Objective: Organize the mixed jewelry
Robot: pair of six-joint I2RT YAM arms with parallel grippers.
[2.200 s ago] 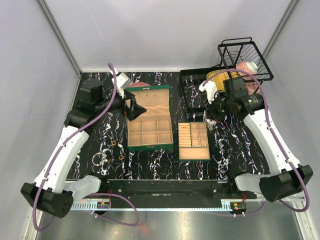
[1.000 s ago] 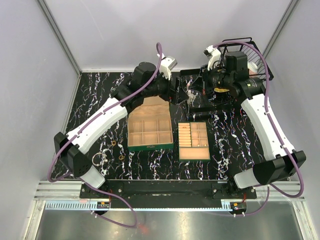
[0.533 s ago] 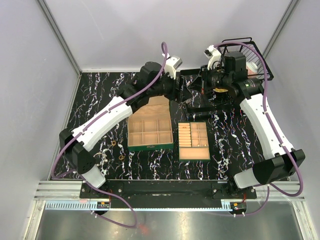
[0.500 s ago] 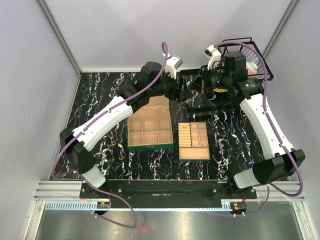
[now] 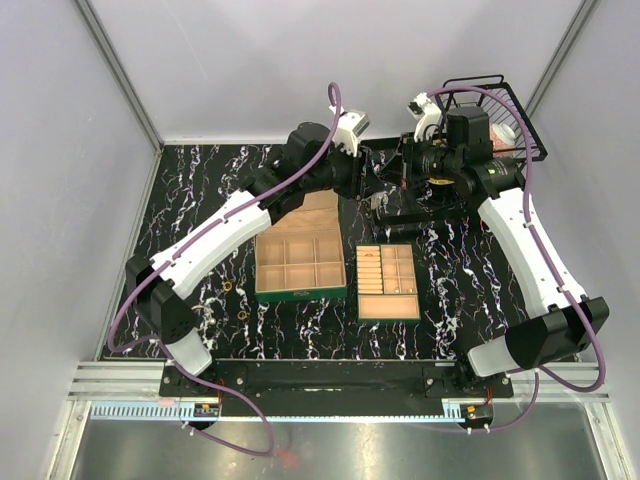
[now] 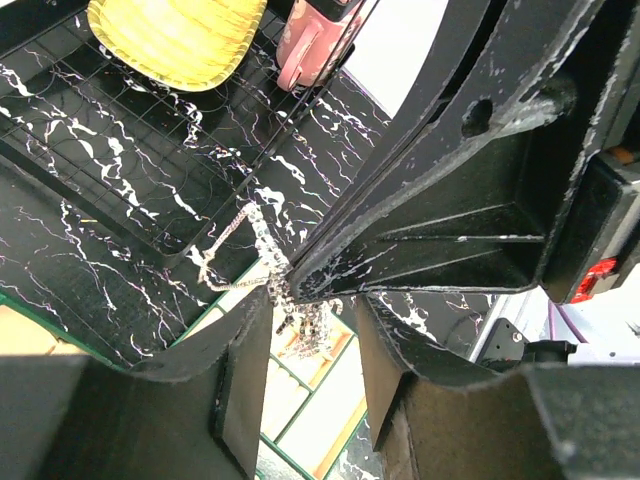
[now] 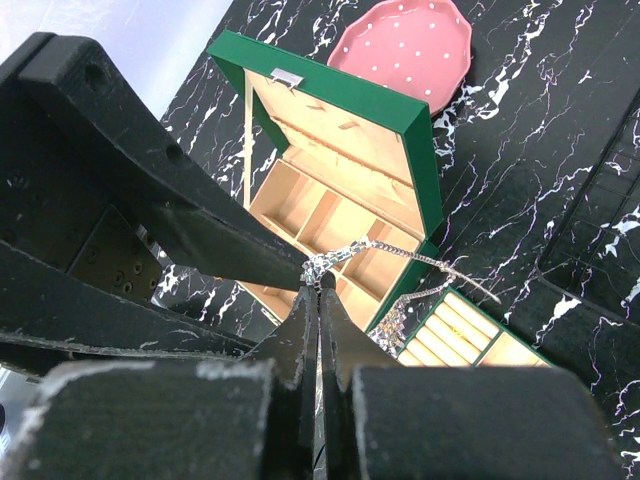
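Narrowed since a second ago, my left gripper (image 6: 312, 330) stands half-open around the chain necklace (image 7: 316, 266) that my right gripper (image 7: 318, 283) pinches tight, aloft over the table's (image 5: 185, 180) far middle, right of the green box's lid.

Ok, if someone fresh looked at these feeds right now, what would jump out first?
Both arms meet, raised over the far middle of the table, with a silvery chain dangling where they meet: the right tool is pinched shut on it, and the left tool has its fingers apart on either side of the hanging clump. Below them sits the open green box, a tan tray at its right.
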